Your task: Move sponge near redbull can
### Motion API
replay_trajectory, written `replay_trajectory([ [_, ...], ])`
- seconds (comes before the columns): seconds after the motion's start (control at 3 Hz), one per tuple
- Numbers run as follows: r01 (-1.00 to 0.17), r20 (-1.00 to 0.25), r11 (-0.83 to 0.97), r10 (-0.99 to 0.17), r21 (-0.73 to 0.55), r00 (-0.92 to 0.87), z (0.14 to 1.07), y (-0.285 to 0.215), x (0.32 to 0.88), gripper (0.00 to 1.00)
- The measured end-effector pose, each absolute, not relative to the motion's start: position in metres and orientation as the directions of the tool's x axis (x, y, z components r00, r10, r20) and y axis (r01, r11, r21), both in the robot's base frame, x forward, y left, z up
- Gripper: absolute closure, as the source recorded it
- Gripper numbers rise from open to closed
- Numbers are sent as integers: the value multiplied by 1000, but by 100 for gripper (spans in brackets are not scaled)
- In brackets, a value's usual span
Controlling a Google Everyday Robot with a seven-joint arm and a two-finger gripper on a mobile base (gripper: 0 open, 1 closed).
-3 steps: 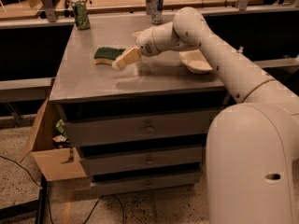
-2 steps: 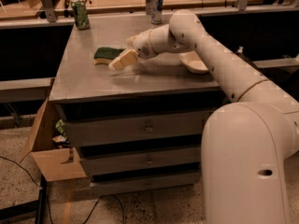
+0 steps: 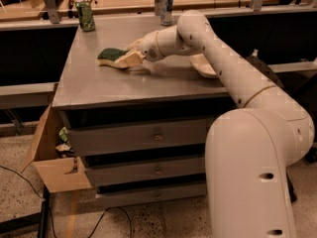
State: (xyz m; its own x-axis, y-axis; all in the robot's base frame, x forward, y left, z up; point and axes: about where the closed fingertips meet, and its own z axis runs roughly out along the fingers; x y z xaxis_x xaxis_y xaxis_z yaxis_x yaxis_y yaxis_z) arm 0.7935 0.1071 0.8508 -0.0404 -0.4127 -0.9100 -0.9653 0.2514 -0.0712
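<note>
The sponge (image 3: 110, 54), dark green on top with a pale base, lies on the grey metal table top (image 3: 124, 86), left of centre. My gripper (image 3: 128, 58) is low over the table at the sponge's right end and overlaps it there. The arm reaches in from the right. The redbull can (image 3: 166, 7), slim, silver and blue, stands upright at the table's back edge, to the right of and well behind the sponge.
A wider green can (image 3: 85, 15) stands at the back left corner. A pale bowl (image 3: 202, 66) sits on the right, partly behind my arm. Drawers (image 3: 148, 135) are below the top, and an open cardboard box (image 3: 52, 157) is at the lower left.
My gripper has moved left and slightly down, from just right of the sponge to its right end. The sponge has shifted slightly left; both cans have not moved.
</note>
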Motion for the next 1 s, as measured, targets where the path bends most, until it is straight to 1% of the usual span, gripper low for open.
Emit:
replay_trajectory([
  [0.33,-927,-908,351,-419,-133,-29,872,72,807,86],
  [0.67,-821,-897,532,-438,-209,-56,891,13,830,100],
  [1.0,-702,-881,671,-455,-239,-134,886,-24,844,100],
])
